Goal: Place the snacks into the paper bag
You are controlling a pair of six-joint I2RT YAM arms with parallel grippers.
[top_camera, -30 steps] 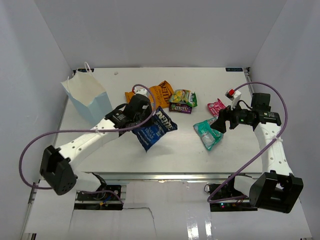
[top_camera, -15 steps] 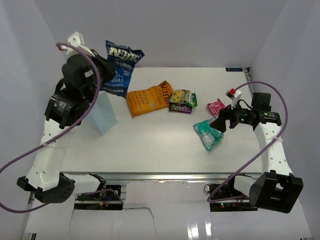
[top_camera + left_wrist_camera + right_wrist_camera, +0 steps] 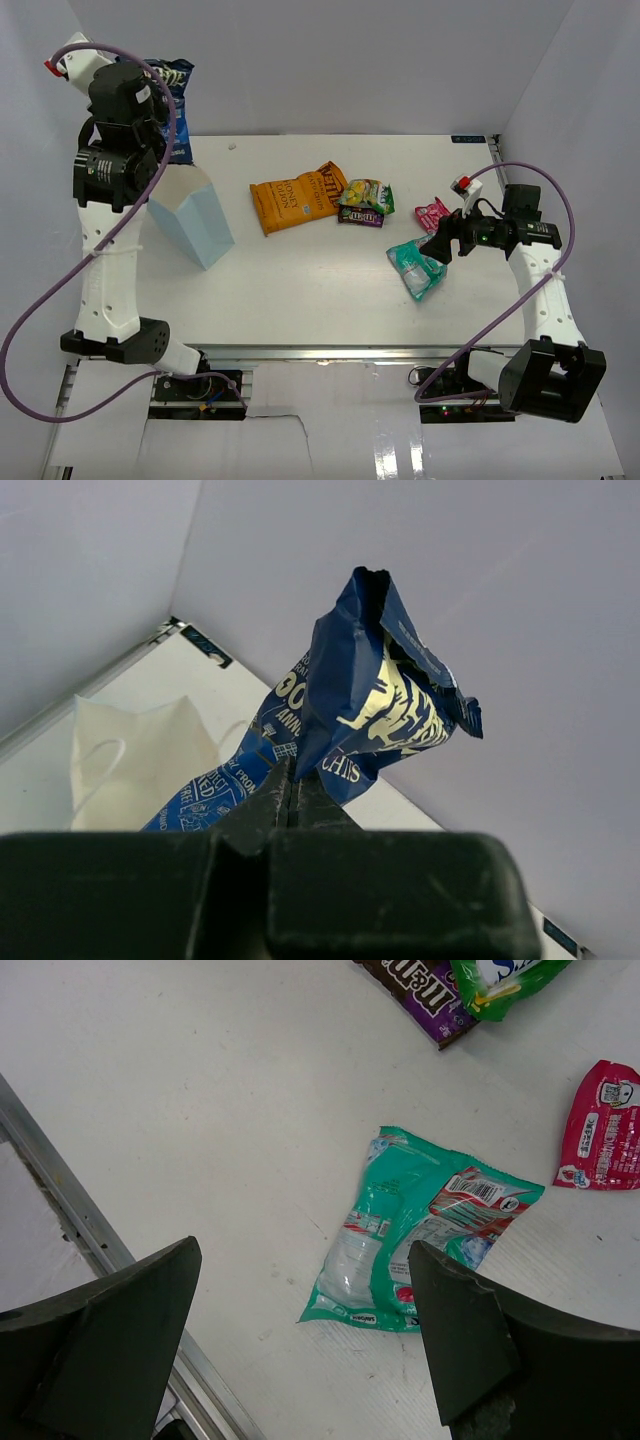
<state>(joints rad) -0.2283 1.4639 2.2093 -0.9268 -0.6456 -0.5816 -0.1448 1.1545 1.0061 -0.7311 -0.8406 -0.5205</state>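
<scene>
My left gripper [image 3: 290, 780] is shut on the dark blue chip bag [image 3: 370, 700] and holds it high above the light-blue paper bag [image 3: 195, 215], whose white inside [image 3: 140, 750] shows in the left wrist view. The chip bag [image 3: 175, 110] also shows at the top left of the top view. My right gripper [image 3: 300, 1340] is open and empty, hovering over the teal bag [image 3: 420, 1230], which lies on the table [image 3: 418, 266]. The orange bag [image 3: 295, 195], yellow-green packet [image 3: 368, 192], dark purple packet [image 3: 360, 215] and pink packet [image 3: 432, 212] lie on the table.
White walls [image 3: 330, 60] enclose the table on three sides. The table's metal front edge [image 3: 70, 1210] runs across the lower left of the right wrist view. The purple [image 3: 425, 990], yellow-green [image 3: 505, 975] and pink [image 3: 605, 1125] packets lie beyond the teal bag.
My left arm has lifted the dark blue chip bag from the table's middle and swung it up and left over the paper bag. The right arm has not moved.
</scene>
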